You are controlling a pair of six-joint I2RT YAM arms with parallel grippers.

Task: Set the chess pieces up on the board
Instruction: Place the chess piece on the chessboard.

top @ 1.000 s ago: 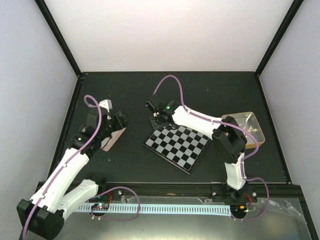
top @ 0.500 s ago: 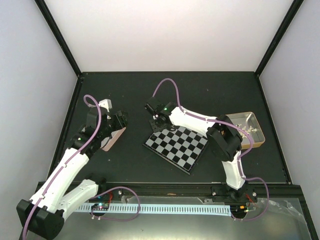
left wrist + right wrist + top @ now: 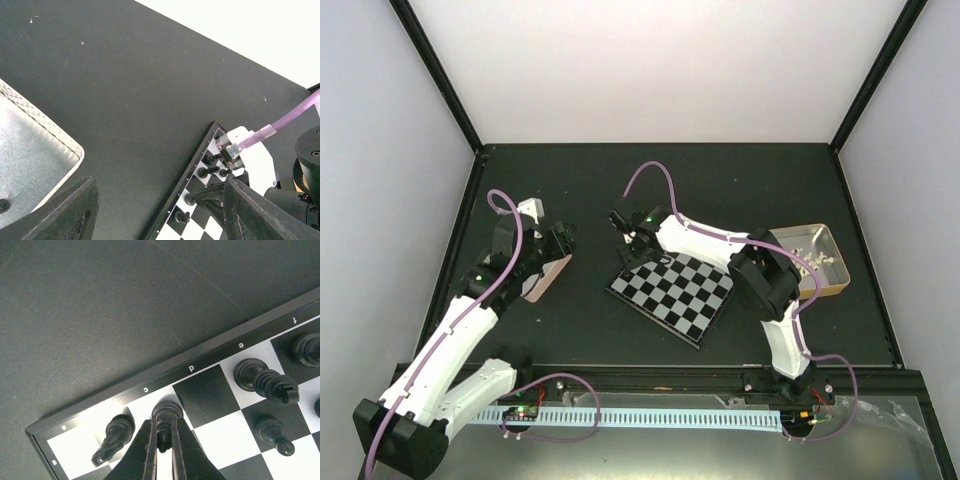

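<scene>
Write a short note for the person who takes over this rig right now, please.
Right gripper: shut on a black piece standing on file c of the board.
Left gripper: open, empty, by the left tin.
Done: several black pieces stand along that edge; square d is bare.
Left: release, fill d; pale pieces lie in the right tin.

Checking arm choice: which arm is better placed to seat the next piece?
Right: the right gripper is shut on a black piece at the board edge; the left gripper is open over the tin.
</scene>
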